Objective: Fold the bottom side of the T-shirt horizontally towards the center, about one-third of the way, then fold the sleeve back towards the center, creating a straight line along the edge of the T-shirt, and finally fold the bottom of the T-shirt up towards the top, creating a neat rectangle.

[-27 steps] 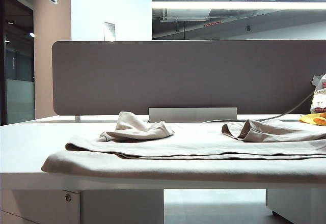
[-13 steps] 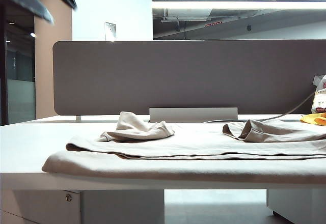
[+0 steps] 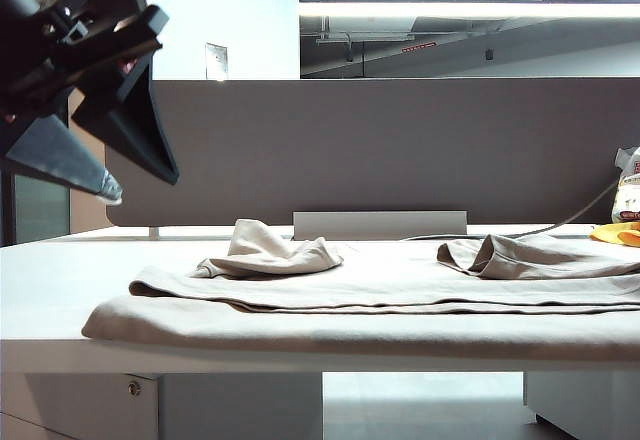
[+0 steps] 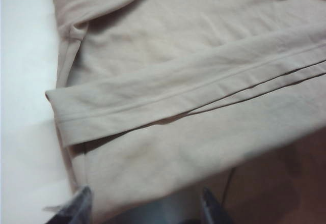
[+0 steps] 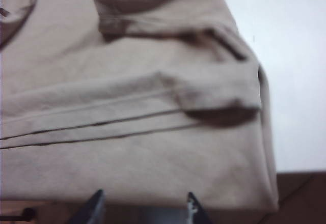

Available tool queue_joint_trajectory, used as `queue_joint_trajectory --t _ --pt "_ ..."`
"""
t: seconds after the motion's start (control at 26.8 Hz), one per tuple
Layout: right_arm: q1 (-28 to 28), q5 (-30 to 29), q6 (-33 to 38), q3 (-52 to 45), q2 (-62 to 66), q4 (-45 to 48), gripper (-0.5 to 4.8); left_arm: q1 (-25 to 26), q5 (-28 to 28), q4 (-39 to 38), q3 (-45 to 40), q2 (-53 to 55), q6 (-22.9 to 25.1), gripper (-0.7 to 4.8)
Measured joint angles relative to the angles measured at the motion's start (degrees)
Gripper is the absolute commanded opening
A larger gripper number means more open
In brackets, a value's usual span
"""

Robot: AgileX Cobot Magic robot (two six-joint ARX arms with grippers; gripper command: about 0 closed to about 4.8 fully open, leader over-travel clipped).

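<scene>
Exterior view is showing the T-shirt point(image 3: 380, 285) lying folded along the desk point(image 3: 50, 280), its near fold hanging over the front edge. At ten o'clock the left gripper point(image 3: 140, 185) is hovering above the desk, jaws spread and gripping nothing. Right gripper point(image 5: 145, 208) is showing only in its wrist view, hanging over the shirt's end with parted, empty fingertips point(image 5: 94, 203).

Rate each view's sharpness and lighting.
Exterior view: sharp on the T-shirt, bright ceiling strip glare, left gripper a dark near silhouette. Left wrist view: soft, table washed out white. Right wrist view: blurriest, dim, right gripper fingertips smeared.
</scene>
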Motion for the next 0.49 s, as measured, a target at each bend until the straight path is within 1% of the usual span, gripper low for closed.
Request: queue_joint_trajectory --t 0.07,0.11,0.15,0.19,0.26,0.3,0.34,0.45,0.49 --pt "0.0 0.0 4.0 -3.0 0.0 1.8 2.36 0.0 0.0 0.7 -0.6 0.5 -0.4 2.88" --pt "0.0 0.0 5.0 -3.6 0.0 2.4 2.36 0.1 0.0 0.8 -0.6 0.9 -0.6 3.34" --pt "0.0 0.0 6.7 -4.5 0.0 3.7 2.36 0.6 0.2 1.2 -0.6 2.2 -1.0 3.67" --pt "0.0 0.0 7.2 -4.7 0.0 4.0 2.4 0.9 0.3 1.2 -0.6 3.0 -1.4 3.87" --pt "0.0 1.4 8.1 -4.9 0.0 4.2 2.57 2.5 3.0 1.5 -0.6 6.3 -3.1 3.87" --pt "0.0 2.5 8.3 -4.9 0.0 3.8 2.59 3.6 5.3 1.7 -0.6 8.0 -4.1 3.87" --pt "0.0 2.9 8.5 -4.9 0.0 3.3 2.8 3.9 6.2 2.0 -0.6 8.9 -4.3 3.87" --pt "-0.3 4.7 8.9 -4.9 0.0 0.9 2.9 4.4 8.2 2.3 -0.6 10.4 -4.7 3.87" --pt "-0.6 4.7 8.9 -4.9 0.0 0.4 3.18 4.4 8.6 2.5 -0.6 10.4 -4.9 3.87"
